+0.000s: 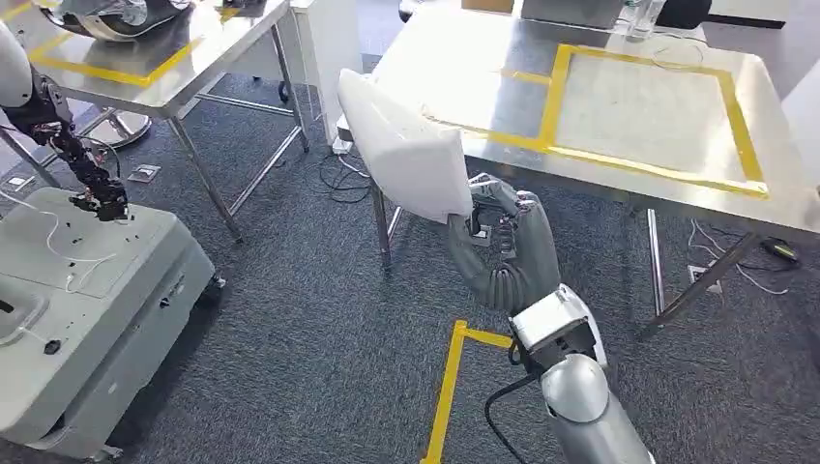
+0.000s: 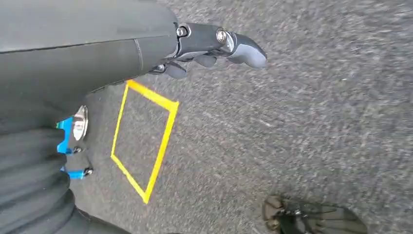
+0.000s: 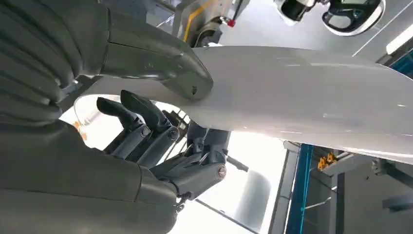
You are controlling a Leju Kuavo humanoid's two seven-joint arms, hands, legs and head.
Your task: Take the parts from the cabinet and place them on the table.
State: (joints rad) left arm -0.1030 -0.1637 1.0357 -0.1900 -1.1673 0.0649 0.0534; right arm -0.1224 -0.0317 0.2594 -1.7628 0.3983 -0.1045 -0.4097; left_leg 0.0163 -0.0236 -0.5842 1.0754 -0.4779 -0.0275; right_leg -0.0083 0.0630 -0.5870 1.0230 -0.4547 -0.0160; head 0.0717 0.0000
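Robotics lab — steel tables [image 1: 600, 58], yellow floor tape [image 1: 447, 387], grey carpet [image 1: 309, 319].

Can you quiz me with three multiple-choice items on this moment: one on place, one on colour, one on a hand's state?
1. Where is the white panel?
A. flat on the table
B. held up by the right hand, near the table's edge
C. on the floor

2. What colour is the tape frame on the table?
A. yellow
B. red
C. blue

3. What is the left hand doing?
A. gripping a part
B. hanging above the carpet, holding nothing
C. pressing the table

Answers: 1 B, the right hand grips the panel's lower end; 2 A, the strips are yellow; 3 B, only carpet lies beyond its fingers.
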